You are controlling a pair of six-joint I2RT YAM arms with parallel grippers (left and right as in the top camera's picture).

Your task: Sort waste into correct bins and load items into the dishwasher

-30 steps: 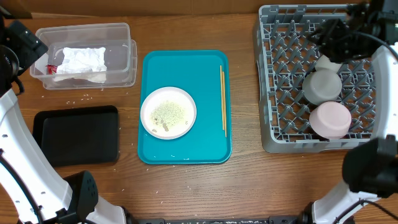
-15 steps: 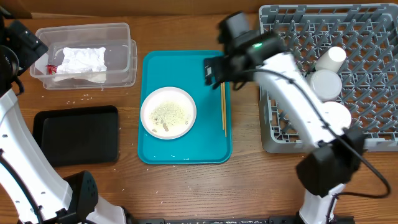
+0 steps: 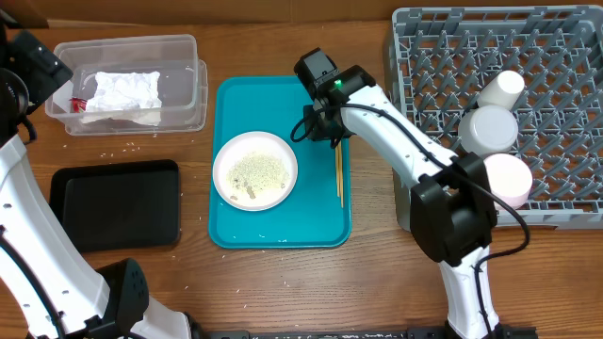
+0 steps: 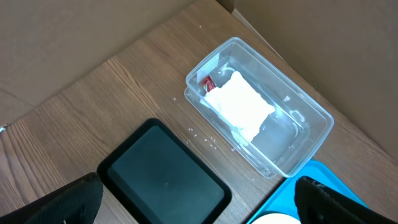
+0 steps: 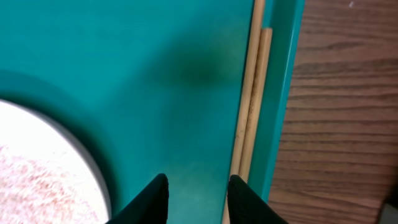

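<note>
My right gripper point(image 3: 316, 127) is open and empty, low over the teal tray, with the wooden chopsticks point(image 5: 252, 124) just right of its fingers point(image 5: 198, 199). The chopsticks point(image 3: 338, 155) lie along the tray's right edge. The white-pink plate point(image 3: 254, 169) holds rice grains. The clear tub point(image 3: 200, 94) contains the white napkin point(image 3: 122, 91) and the red wrapper point(image 3: 79, 102). The black tray point(image 3: 118, 202) is bare. The grey dish rack point(image 3: 424, 94) holds the white cup point(image 3: 501, 87), the grey bowl point(image 3: 488, 127) and the pinkish bowl point(image 3: 506, 179). My left gripper point(image 4: 199, 196) is wide open, high above the black tray.
The teal serving tray point(image 3: 236, 226) lies at the table's centre. Loose rice grains point(image 3: 122, 149) are scattered on the wood between the tub and the black tray. Cardboard walls stand behind the tub point(image 4: 298, 137).
My right arm has swung left from the dish rack's far side to the teal tray and come down beside the chopsticks. The cup stays in the rack. The left arm has not moved.
</note>
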